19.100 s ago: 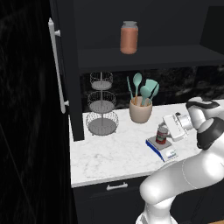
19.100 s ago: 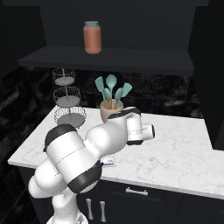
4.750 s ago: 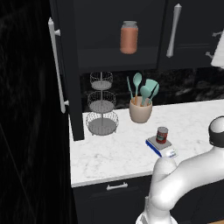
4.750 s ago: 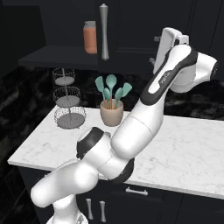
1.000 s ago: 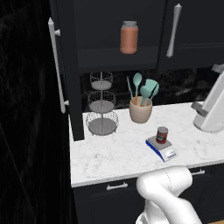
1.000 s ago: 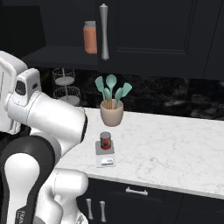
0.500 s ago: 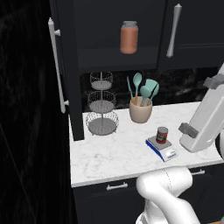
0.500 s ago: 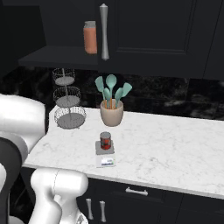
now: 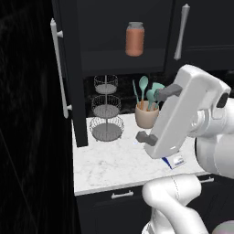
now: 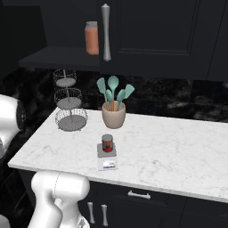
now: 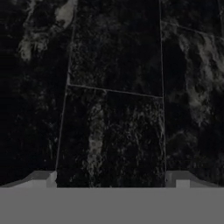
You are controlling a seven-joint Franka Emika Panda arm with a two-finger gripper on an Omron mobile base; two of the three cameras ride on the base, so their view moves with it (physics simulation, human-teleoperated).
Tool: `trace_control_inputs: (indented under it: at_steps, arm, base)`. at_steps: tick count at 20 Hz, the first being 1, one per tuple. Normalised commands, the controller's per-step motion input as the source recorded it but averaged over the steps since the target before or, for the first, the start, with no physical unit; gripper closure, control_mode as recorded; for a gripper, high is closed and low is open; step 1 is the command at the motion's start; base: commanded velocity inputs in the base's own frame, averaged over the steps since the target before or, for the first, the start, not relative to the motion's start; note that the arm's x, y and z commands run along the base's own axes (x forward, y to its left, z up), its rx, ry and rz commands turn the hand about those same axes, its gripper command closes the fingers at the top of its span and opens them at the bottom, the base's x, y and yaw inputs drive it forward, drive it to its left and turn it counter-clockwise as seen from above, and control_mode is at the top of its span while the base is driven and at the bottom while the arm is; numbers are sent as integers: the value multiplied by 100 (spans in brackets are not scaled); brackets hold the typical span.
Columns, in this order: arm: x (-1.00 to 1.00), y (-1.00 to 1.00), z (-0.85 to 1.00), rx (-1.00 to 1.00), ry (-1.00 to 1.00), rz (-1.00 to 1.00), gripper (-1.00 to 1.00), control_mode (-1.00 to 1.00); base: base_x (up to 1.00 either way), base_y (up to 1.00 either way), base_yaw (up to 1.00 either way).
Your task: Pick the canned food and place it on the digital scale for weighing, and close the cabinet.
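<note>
White Franka arm with dark joints

The arm (image 9: 183, 119) has smooth, glossy white shells: rounded bulbous segments low down and a long boxy link above. 2 small dark grey stubs jut from that link's edge, and a dark band marks a joint at its right.

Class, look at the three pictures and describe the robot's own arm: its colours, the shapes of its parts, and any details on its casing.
The arm is glossy white, built of thick rounded segments, with a flatter, boxier link near the camera that carries two small dark grey knobs on its edge. A dark band marks a joint at its right side. A rounded white segment also shows in the right base view. In the hand view, two pale grey blocks sit at the bottom.
</note>
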Motion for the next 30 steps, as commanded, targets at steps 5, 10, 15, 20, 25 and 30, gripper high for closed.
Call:
trace_control_inputs:
  at_steps: [5,10,15,20,25,30]
  arm:
    - [8,47,-20,-5,-3,-38,-100,-100]
    - [0,59,-15,0,-5,-30,-100,-100]
    - [0,34,-4,0,-9,-19,-100,-100]
    - [0,38,0,0,-11,-16,-100,-100]
    - [0,30,0,0,-10,-14,-100,-100]
    - [0,21,-1,0,-4,-10,-100,-100]
  base:
    - [0,0,0]
    - [0,0,0]
    - [0,0,0]
    - [0,0,0]
    - [0,0,0]
    - [0,0,0]
